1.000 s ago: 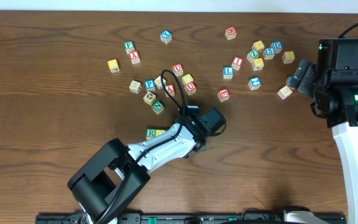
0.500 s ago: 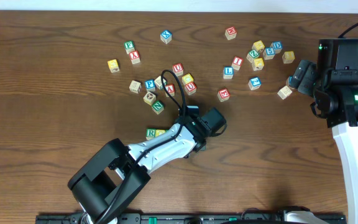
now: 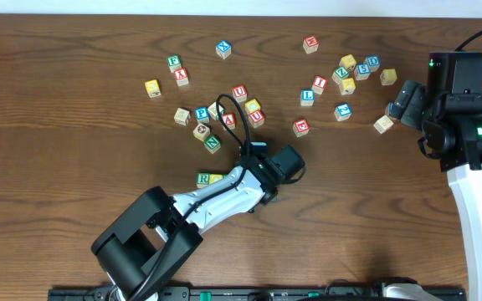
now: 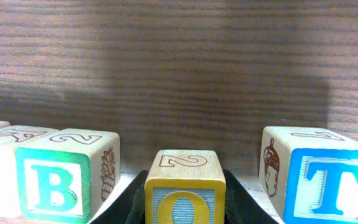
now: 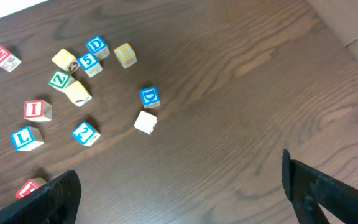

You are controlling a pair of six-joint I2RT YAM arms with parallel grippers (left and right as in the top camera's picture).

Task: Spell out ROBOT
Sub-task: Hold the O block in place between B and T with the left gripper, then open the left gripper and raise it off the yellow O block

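Row near 7 o'clock on the counter (image 3: 74,142): R cube (image 3: 203,178), yellow cube (image 3: 216,178) just beside it, then B cube (image 4: 58,186), O cube (image 4: 184,196), T cube (image 4: 331,183). Left jaws clamp the O cube in the B–T gap (only release left, I judge). Right jaws, at 3 o'clock, stand wide apart and empty. No containers in view.

In the left wrist view we see a row on the table (image 4: 179,74): B cube (image 4: 58,186) at left, O cube (image 4: 185,190) in the middle, T cube (image 4: 319,183) at right, w/ gaps between. The O cube sits between the fingers (image 4: 129,202) of the left gripper (image 4: 185,205). Overhead, the R cube (image 3: 203,178) lies at the row's left end, prob. touching the neighbour cube (image 3: 216,178). A loose cluster w/ U cube (image 3: 239,92) and A cube (image 3: 229,120) lies behind.
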